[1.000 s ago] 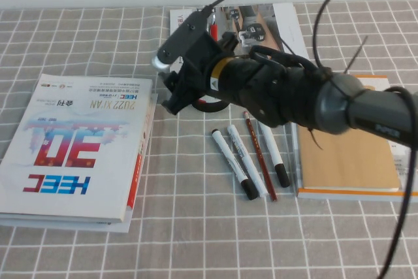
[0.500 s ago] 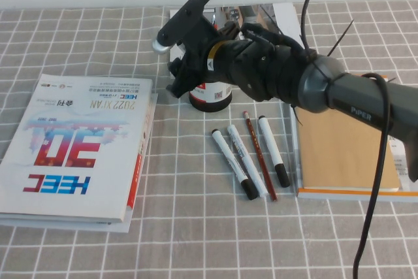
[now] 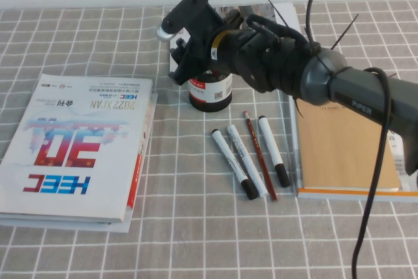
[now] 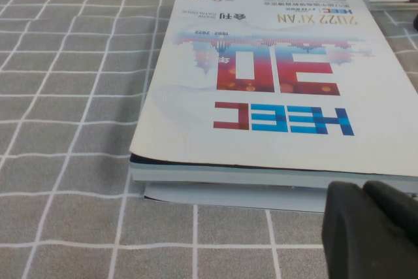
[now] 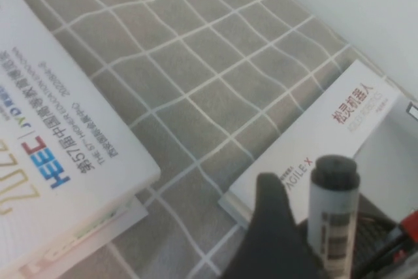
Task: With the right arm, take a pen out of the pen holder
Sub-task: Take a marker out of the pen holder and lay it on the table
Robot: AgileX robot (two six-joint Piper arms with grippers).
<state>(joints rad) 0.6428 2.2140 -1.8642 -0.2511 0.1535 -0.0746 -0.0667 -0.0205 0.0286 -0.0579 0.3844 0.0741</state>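
I am hovering my right gripper (image 3: 181, 73) over the pen holder (image 3: 210, 93), which is standing on the checked cloth (image 3: 91, 44) directly below my fingertips. I am keeping the jaws wide apart and gripping nothing. From my wrist, one dark finger (image 5: 273, 227) is showing just beside a marker (image 5: 333, 207) with a dark cap that is standing upright in the holder; I cannot tell whether the two are touching. A red pen (image 5: 408, 223) is poking out on the far side of that marker from my finger.

Beyond my fingertips the white brochure (image 5: 339, 132) is lying flat, its corner near the holder. Away from the holder, back towards my own side of the table, loose markers (image 3: 247, 161) and a pencil (image 3: 259, 155) are lying side by side on the cloth, well clear of my grip. Next to them, under my forearm, a brown notebook (image 3: 346, 148) is lying flat.

My left gripper (image 4: 372, 230) is waiting low, just beside the near edge of the HEEC book (image 4: 281, 83), far from the holder, and I cannot tell whether it is open or closed
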